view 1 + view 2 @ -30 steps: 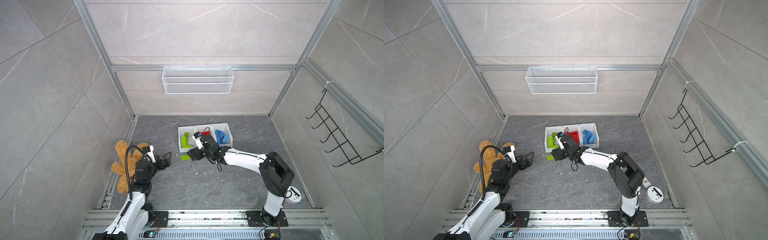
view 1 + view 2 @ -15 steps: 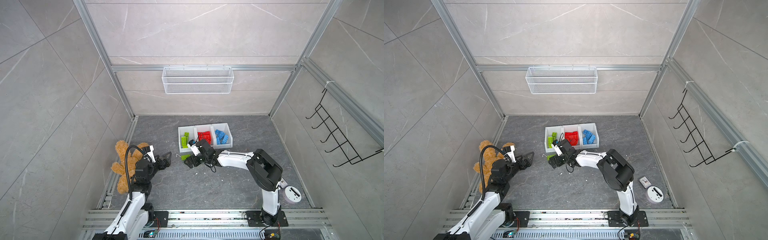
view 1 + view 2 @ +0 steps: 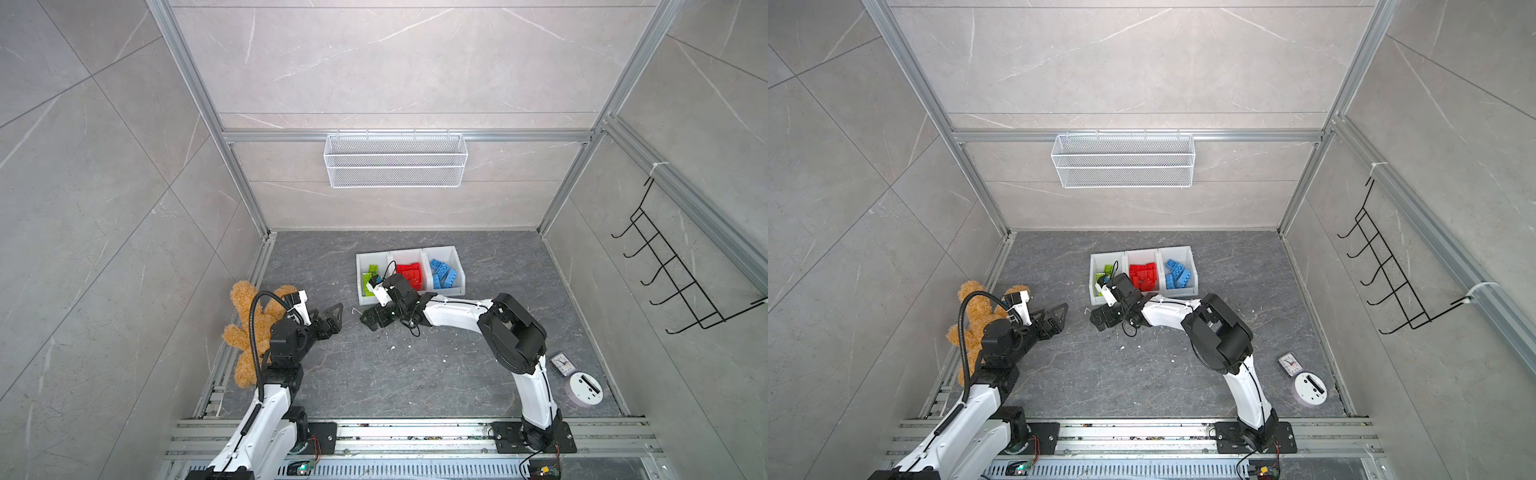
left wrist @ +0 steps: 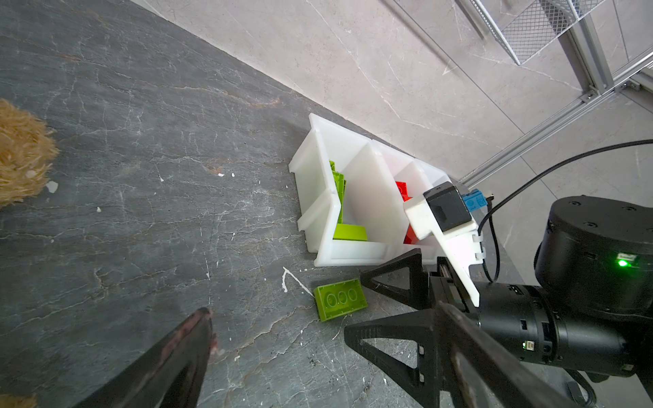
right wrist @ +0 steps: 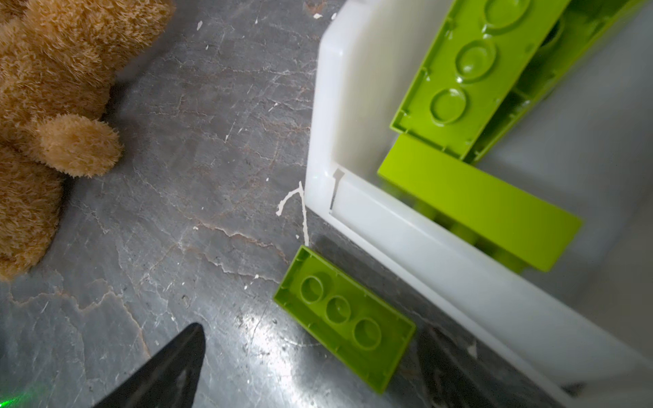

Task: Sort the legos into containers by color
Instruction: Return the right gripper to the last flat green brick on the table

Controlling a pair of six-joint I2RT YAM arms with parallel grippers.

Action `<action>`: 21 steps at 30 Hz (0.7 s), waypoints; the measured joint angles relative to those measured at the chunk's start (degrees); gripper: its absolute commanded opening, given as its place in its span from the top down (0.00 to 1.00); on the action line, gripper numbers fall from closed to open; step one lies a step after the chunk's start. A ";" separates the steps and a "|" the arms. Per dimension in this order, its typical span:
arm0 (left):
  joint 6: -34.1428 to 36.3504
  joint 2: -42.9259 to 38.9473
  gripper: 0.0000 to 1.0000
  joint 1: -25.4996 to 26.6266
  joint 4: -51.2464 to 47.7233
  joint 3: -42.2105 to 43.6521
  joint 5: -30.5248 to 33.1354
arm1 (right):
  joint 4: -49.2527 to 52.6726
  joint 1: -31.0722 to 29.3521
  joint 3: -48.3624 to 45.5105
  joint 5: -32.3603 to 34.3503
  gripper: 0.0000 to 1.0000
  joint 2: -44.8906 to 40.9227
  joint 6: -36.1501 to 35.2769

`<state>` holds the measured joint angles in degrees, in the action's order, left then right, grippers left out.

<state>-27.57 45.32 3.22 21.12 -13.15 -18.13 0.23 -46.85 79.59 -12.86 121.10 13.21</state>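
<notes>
My right fingers [image 5: 169, 367] stand wide apart and hold nothing. They sit low over the desk [image 5: 198, 183] on either side of one lime green brick [image 5: 344, 318]. That brick lies hollow side up on the desk, just outside the low front lip of the green bin [image 5: 353, 88]. My left fingers [image 4: 176, 360] look spread too and are empty, parked well back near the plush toy [image 3: 249, 324].

In both top views the three containers [image 3: 411, 250] are filled by color. The green legos [image 5: 470, 63] are in the bin nearest my left arm, the red legos [image 3: 411, 274] in the middle one, and the blue legos [image 3: 444, 274] in the far one. I see no color mixed in with another.

I spot no other brick loose on the desk, though my right arm covers a patch in front of the bins. By my reckoning the sort is nearly finished. What remains is to close on this last green brick, lift it over the lip and drop it in with its mates.
</notes>
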 measured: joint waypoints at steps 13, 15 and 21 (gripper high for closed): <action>0.33 -0.20 0.01 0.00 -0.02 0.00 0.02 | 0.63 -0.02 2.84 -0.50 0.03 2.64 0.00; 0.35 -0.26 0.00 0.00 0.00 0.00 0.00 | 0.85 -0.02 3.13 -0.70 0.03 3.04 0.00; 0.35 -0.31 0.00 0.00 -0.02 0.00 0.02 | 0.74 -0.17 3.23 -1.42 0.03 3.26 0.00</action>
<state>-27.22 45.01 3.22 21.10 -13.15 -18.11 0.97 -47.03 82.83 -14.28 124.36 13.21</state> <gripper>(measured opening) 0.995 0.972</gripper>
